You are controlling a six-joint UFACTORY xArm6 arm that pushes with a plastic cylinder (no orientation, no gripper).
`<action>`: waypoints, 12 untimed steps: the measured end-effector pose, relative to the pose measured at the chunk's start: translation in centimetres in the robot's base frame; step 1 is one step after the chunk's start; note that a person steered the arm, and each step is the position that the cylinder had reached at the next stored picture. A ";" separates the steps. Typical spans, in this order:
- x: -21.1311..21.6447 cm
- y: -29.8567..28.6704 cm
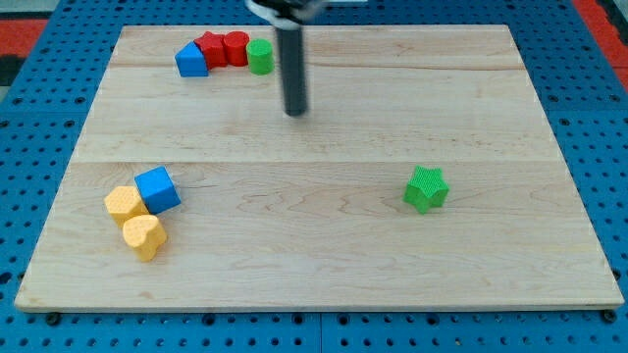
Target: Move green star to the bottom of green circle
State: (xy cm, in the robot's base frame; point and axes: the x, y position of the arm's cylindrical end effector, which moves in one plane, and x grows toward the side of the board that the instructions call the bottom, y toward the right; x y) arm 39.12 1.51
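Note:
The green star (426,188) lies on the wooden board at the view's right, below the middle. The green circle (260,56) stands near the view's top, left of centre, at the right end of a row of blocks. My tip (295,112) is the lower end of the dark rod and is moving just over the board just below and to the right of the green circle. It is far up and to the left of the green star and touches no block.
Left of the green circle stand a red cylinder (235,47), another red block (211,48) and a blue block (191,61). At the lower left sit a blue cube (157,189), a yellow block (125,204) and a yellow heart (144,235). The board (314,265) lies on a blue pegboard.

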 end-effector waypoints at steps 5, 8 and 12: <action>9.7 8.5; 10.7 -6.0; 6.6 -15.7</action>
State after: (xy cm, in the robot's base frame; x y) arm 45.69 -14.18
